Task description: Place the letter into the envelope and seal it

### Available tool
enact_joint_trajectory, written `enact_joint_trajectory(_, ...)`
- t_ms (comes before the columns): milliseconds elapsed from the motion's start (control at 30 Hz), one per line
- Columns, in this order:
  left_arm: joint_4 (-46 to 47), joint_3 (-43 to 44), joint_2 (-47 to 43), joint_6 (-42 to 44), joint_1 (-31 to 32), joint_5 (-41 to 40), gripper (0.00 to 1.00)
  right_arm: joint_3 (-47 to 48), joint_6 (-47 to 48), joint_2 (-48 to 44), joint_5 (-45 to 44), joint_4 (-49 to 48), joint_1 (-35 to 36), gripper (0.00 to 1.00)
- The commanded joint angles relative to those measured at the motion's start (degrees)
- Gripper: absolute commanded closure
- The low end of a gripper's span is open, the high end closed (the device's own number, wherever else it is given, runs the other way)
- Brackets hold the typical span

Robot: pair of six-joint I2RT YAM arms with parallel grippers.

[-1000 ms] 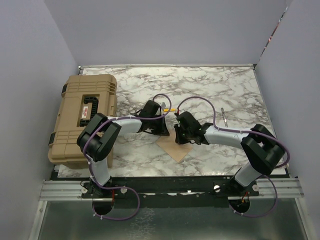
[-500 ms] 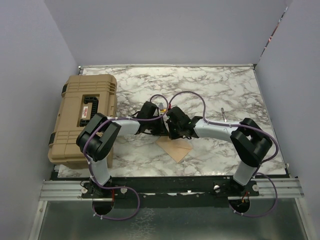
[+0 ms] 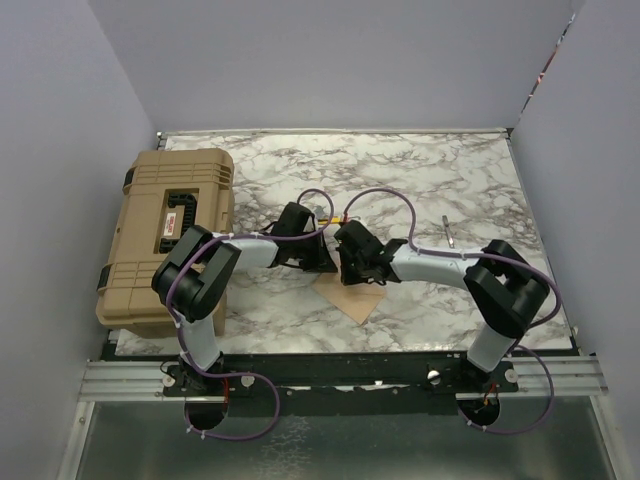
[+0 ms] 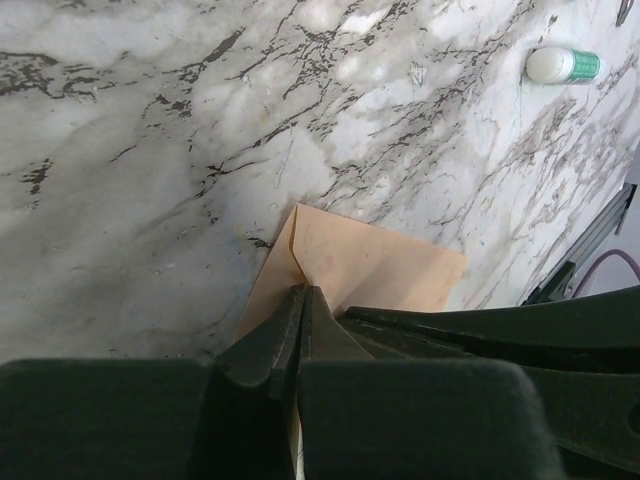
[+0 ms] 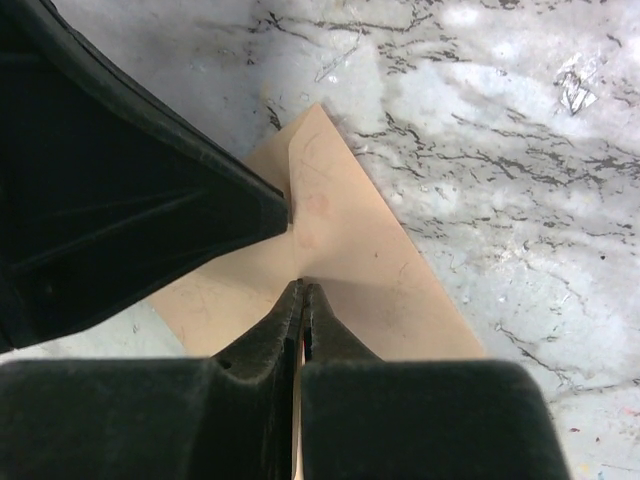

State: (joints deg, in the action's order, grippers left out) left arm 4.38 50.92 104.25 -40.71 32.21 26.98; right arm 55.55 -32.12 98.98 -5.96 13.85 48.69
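The tan kraft envelope point(image 3: 357, 300) lies flat on the marble table near the front edge, with a crease running to one corner. It also shows in the left wrist view point(image 4: 390, 265) and in the right wrist view point(image 5: 370, 250). No separate letter sheet shows; it is hidden or out of view. My left gripper point(image 3: 320, 264) point(image 4: 300, 291) is shut, its tips down on the envelope's far-left part. My right gripper point(image 3: 350, 272) point(image 5: 303, 286) is shut, its tips pressing on the envelope's middle, right beside the left gripper. Each gripper shows as a black shape in the other's wrist view.
A tan hard case point(image 3: 170, 235) stands at the table's left edge. A small white tube with a green label point(image 4: 563, 65) lies on the marble beyond the envelope. A thin pen-like object point(image 3: 449, 232) lies at the right. Purple walls surround the table.
My right gripper has moved left, close to the left gripper, and now rests on the envelope. The left gripper has barely moved.
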Motion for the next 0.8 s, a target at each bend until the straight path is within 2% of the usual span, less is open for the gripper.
enact_joint_trajectory(0, -3.59, -0.09, 0.76, 1.06, -0.78, -0.46, 1.00, -3.68, -2.49, -0.71, 2.71, 3.75, 0.71, 0.98)
enact_joint_trajectory(300, -3.68, 1.56, 0.12, 1.33, -0.92, 1.29, 1.00, -5.07, -5.07, -1.86, 1.98, 5.17, 0.77, 0.99)
enact_joint_trajectory(567, -1.22, 2.84, -4.92, 2.14, -0.92, 3.85, 1.00, -3.71, -7.69, 0.25, 2.03, 4.36, 0.76, 1.00)
enact_joint_trajectory(767, 2.81, 1.26, -1.32, -0.21, -0.68, 5.03, 1.00, -3.33, -7.91, -0.27, 2.27, 4.44, 0.71, 0.99)
